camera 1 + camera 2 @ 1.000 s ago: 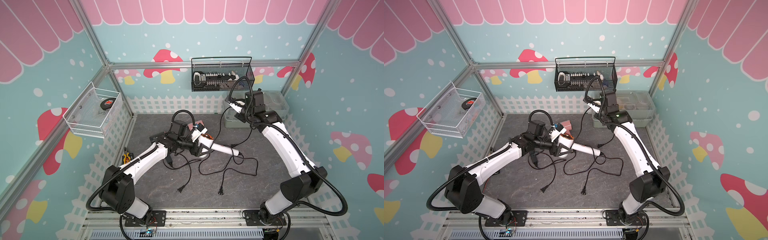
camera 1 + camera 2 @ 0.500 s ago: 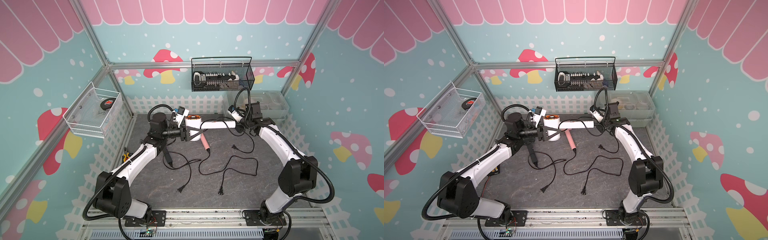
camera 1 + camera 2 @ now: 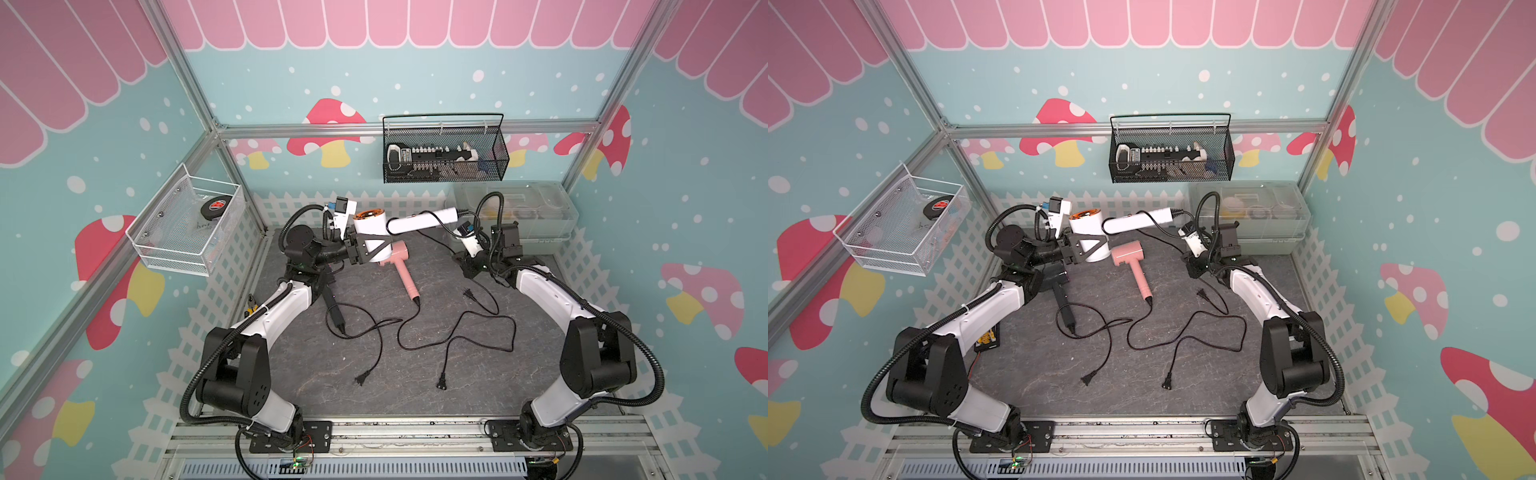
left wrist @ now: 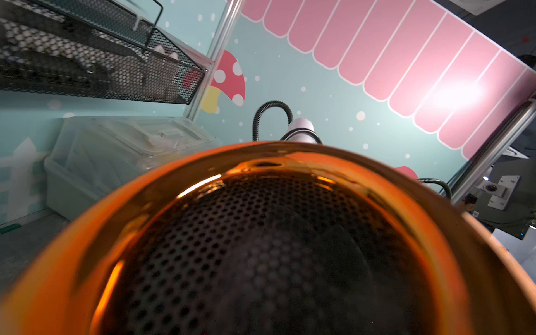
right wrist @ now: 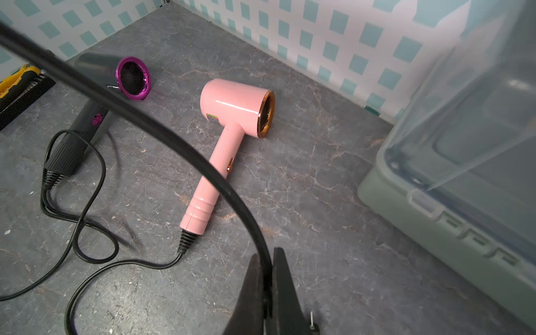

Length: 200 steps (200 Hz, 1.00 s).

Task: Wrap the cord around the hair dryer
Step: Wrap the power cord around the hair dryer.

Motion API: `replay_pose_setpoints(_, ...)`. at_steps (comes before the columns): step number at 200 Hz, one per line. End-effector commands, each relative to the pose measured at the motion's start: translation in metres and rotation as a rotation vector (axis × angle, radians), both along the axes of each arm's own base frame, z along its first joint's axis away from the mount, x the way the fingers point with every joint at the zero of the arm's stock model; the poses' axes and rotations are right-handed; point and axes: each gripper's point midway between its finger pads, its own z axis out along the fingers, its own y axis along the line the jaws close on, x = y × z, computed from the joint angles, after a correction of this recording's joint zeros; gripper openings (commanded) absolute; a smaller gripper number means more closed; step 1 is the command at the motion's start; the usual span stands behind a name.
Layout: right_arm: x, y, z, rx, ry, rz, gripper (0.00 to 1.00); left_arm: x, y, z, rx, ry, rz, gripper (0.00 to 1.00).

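Observation:
The white hair dryer (image 3: 372,228) (image 3: 1088,226) hangs in the air over the back of the table, its orange-ringed end up and its handle (image 3: 424,219) pointing right. My left gripper (image 3: 374,249) (image 3: 1090,247) is shut on its barrel; the left wrist view shows only the dryer's orange ring and black mesh (image 4: 261,246), and the jaws are hidden. The black cord (image 5: 174,139) leaves the handle's end and runs to my right gripper (image 5: 268,278) (image 3: 466,270), which is shut on it. The cord's plug (image 3: 469,294) lies on the table below.
A pink hair dryer (image 3: 395,259) (image 5: 232,107) and a dark one with a magenta ring (image 5: 133,77) lie on the table, their cords (image 3: 457,328) looped across the middle. Clear bins (image 3: 519,212) stand back right. A black wire basket (image 3: 444,153) hangs behind. A yellow tool (image 3: 251,305) lies left.
The left arm has lifted the white dryer from mid-table up to the back. The right arm has come down from near the bins, still pinching the cord. Both arms have moved in the last half second.

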Motion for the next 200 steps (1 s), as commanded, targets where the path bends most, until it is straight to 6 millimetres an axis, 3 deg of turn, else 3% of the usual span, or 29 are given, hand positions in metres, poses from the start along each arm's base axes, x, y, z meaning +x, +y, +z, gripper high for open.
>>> replay_pose_setpoints(1, -0.013, 0.017, 0.008, 0.015, -0.058, 0.029, 0.00, 0.012, 0.014, 0.036, -0.083, -0.094, 0.074, 0.00)
replay_pose_setpoints(63, -0.072, 0.063, -0.044, -0.131, -0.110, 0.125, 0.00, 0.045, 0.020, 0.039, -0.083, -0.102, 0.172, 0.00)
replay_pose_setpoints(102, -0.093, 0.063, -0.078, -0.241, -0.090, 0.145, 0.00, 0.056, 0.027, 0.036, -0.062, -0.102, 0.219, 0.00)
replay_pose_setpoints(200, -0.124, 0.069, -0.103, -0.437, -0.030, 0.262, 0.00, 0.079, 0.059, 0.050, -0.074, -0.127, 0.359, 0.00)
